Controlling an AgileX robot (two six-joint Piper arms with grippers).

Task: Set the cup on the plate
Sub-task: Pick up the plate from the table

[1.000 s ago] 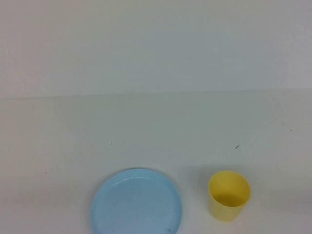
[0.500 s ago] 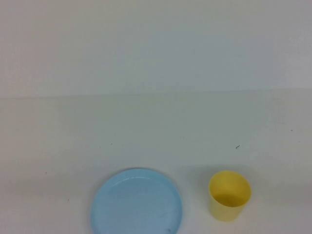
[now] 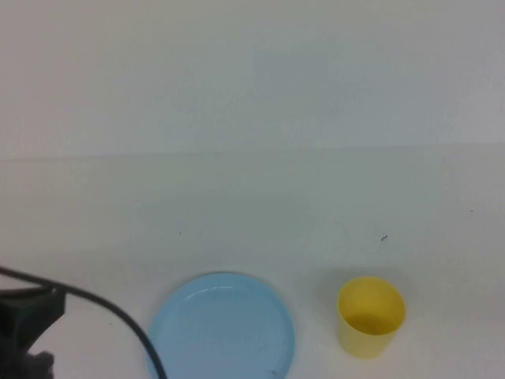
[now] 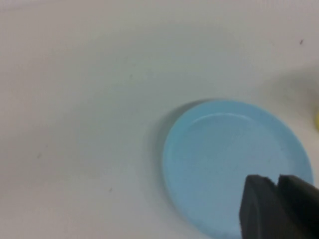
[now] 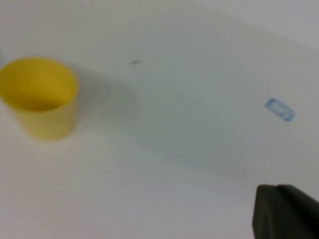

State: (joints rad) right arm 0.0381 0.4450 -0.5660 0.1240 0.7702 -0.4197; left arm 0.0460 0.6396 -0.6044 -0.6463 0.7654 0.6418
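The left gripper (image 4: 277,209) is hovering well above the table, off to the left of the plate (image 4: 224,159). Its two dark jaws are opening, with only a small gap between them so far, and they are holding nothing. In the high view only a dark part of the left arm (image 3: 28,316) is showing at the near left corner, with a black cable (image 3: 118,316) curving over it.

The round light blue plate (image 3: 221,328) is lying flat on the white table (image 3: 252,205), straight ahead of the left jaws. Nothing is resting on it.

The right gripper (image 5: 284,214) is showing only as a dark block at the edge of its own wrist view, above the bare table. Its jaws are shut on nothing.

The cup (image 5: 40,94) is standing upright with its mouth open to the top, well apart from the right jaws, ahead of them and off to one side. It is not touching any gripper. In the high view the yellow cup (image 3: 371,316) is standing just beside the plate, on the side away from the left jaws, with a strip of bare table between the two.

Farther from the right jaws, a small blue mark (image 5: 279,109) is lying on the table. Beyond the cup a tiny dark speck (image 3: 384,237) is sitting on the table.
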